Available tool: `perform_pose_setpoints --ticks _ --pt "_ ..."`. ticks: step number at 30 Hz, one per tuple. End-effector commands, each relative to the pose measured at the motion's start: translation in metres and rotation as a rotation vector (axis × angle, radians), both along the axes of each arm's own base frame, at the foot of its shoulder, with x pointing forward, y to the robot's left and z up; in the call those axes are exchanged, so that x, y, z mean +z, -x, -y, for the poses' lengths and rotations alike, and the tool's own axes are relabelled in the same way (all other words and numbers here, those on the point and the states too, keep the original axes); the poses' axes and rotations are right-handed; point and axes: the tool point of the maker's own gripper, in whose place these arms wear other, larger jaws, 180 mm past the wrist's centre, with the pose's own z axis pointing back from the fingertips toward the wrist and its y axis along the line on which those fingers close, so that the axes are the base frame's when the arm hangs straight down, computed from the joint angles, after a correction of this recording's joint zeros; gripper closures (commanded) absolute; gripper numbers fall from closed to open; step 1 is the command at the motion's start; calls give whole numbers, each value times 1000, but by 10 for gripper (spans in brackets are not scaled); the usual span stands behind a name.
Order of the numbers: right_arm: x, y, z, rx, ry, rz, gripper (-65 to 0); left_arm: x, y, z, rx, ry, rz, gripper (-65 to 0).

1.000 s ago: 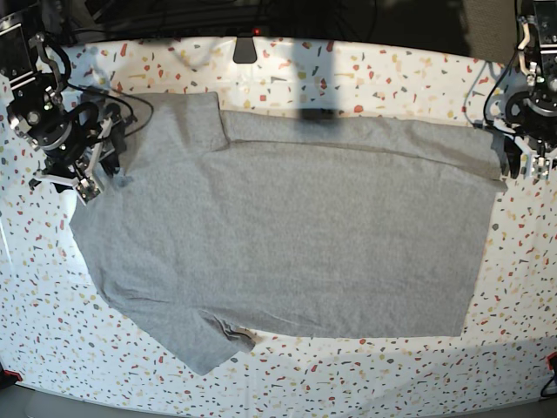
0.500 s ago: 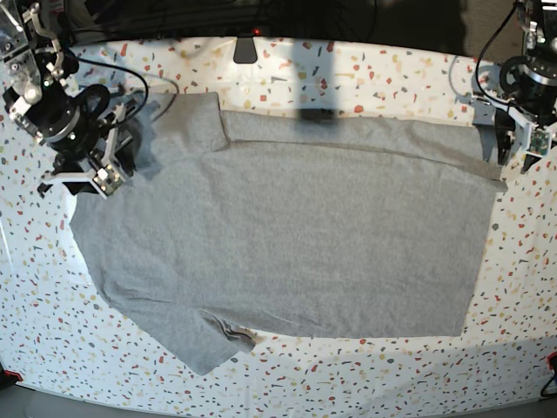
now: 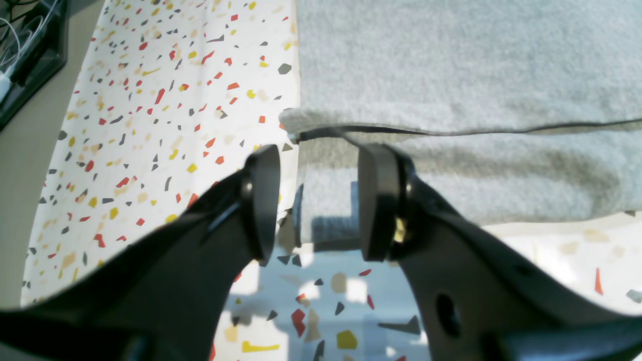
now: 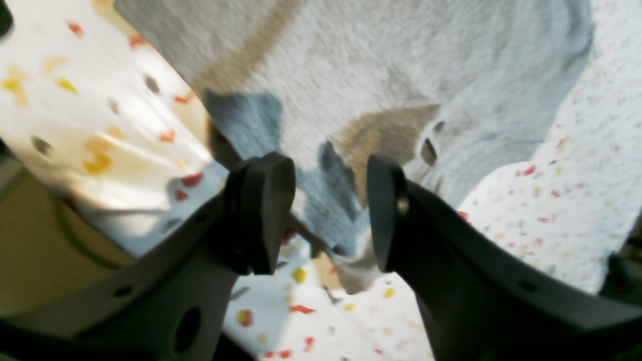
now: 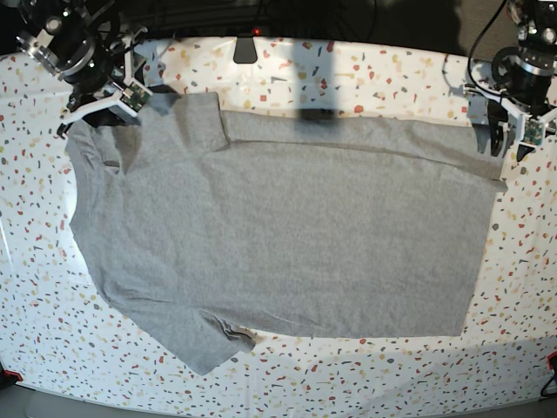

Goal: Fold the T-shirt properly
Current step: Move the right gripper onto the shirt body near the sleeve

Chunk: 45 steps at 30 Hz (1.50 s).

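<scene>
Moved: both hands have risen off the T-shirt (image 5: 287,239) toward the desk's (image 5: 365,383) far edge.
Hands: left hand (image 5: 503,131) and right hand (image 5: 103,103) spread, empty.
Shirt: flat, long axis hand to hand.

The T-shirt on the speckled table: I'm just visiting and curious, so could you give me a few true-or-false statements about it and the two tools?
1. The T-shirt lies spread out on the table. True.
2. Bold black lettering shows on the side facing up. False: the visible side is plain grey.
3. The left tool is clamped on the fabric. False: its jaws stand apart above the shirt's corner, holding nothing.
4. The right tool is open too. True: there is a clear gap between its jaws, with cloth seen below.
5. One strip along the far edge of the shirt is already folded over. True: a fold line runs along that edge.
6. Both tools sit near the table's near edge. False: they are at the far corners.
</scene>
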Motion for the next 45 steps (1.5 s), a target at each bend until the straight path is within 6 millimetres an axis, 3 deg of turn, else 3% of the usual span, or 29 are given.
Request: perform_pose_setpoints --ticks 1,11,18,34,38,45 --pt "6 -3 -3 34 16 29 -279 13 -5 -1 -9 -11 47 -251" --pt "-26 37 -43 286 149 -36 -279 13 -5 -1 -9 -12 46 -251" --pt "-45 22 -32 273 205 -25 -279 13 -5 -1 -9 -12 46 -251" --pt "-46 14 -30 280 245 7 -277 19 -7 1 -20 -8 82 -251" --pt "-46 13 -30 273 245 12 -230 19 -7 1 -20 -8 82 -251" --pt "-44 11 -30 256 239 24 -230 19 -7 1 -20 -8 82 -251"
